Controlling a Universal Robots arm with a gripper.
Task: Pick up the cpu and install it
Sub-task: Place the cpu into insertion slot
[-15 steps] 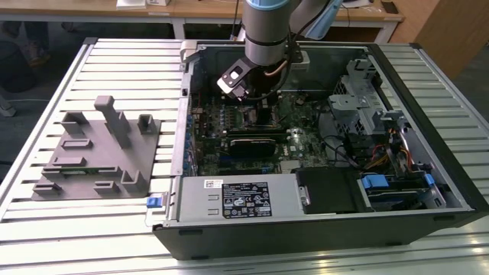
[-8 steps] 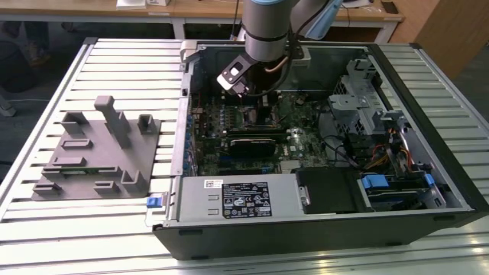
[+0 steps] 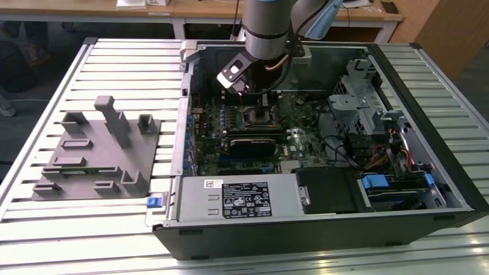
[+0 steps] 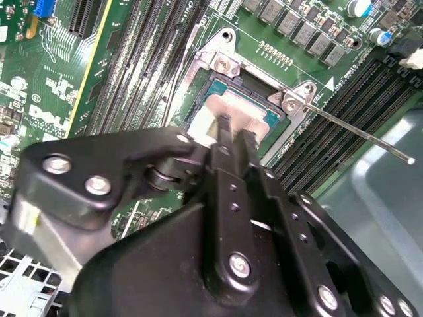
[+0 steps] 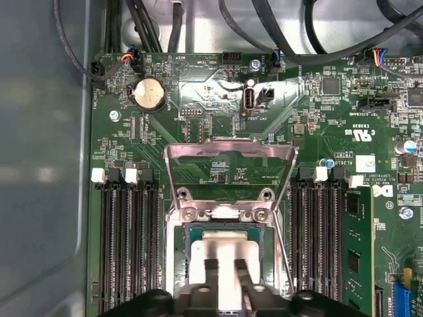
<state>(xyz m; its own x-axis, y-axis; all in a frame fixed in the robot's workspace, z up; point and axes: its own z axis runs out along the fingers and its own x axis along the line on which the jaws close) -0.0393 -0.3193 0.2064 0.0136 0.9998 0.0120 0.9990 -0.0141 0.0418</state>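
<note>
Exterior view high above the computer case; both wrist views close over its socket, claw in foreground.

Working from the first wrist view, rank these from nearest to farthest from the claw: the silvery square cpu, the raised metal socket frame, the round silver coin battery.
1. The silvery square cpu, directly under the claw.
2. The raised metal socket frame, hinged open just beyond the cpu.
3. The round silver coin battery, farthest, out on the green motherboard.
</note>
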